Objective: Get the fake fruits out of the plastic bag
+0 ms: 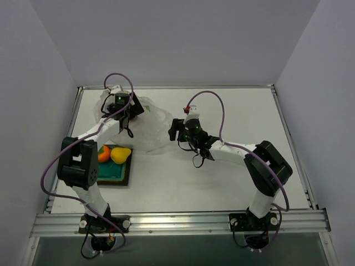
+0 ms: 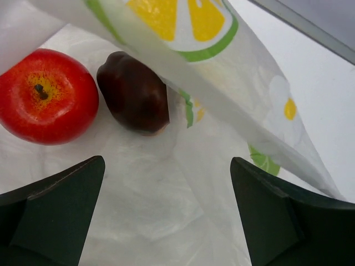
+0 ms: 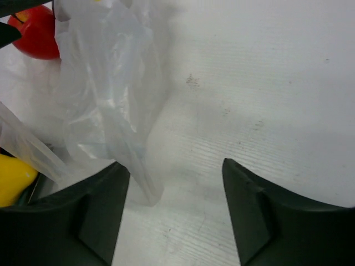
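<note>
The translucent plastic bag (image 1: 148, 126) lies crumpled at the back left of the table. In the left wrist view a red round fruit (image 2: 47, 95) and a dark red fruit (image 2: 135, 91) lie inside the bag (image 2: 150, 194), under a raised flap with lemon prints. My left gripper (image 2: 166, 205) is open just short of them, over the film; from above it (image 1: 128, 117) sits in the bag. My right gripper (image 1: 176, 132) is open and empty at the bag's right edge; a film corner (image 3: 111, 94) hangs by its left finger. The orange fruit (image 1: 104, 154) and yellow fruit (image 1: 120, 154) lie on the tray.
The green square tray (image 1: 112, 170) with a dark rim sits near the left arm, in front of the bag. The yellow fruit (image 3: 12, 178) and the red fruit (image 3: 36, 30) show at the left of the right wrist view. White walls enclose the table.
</note>
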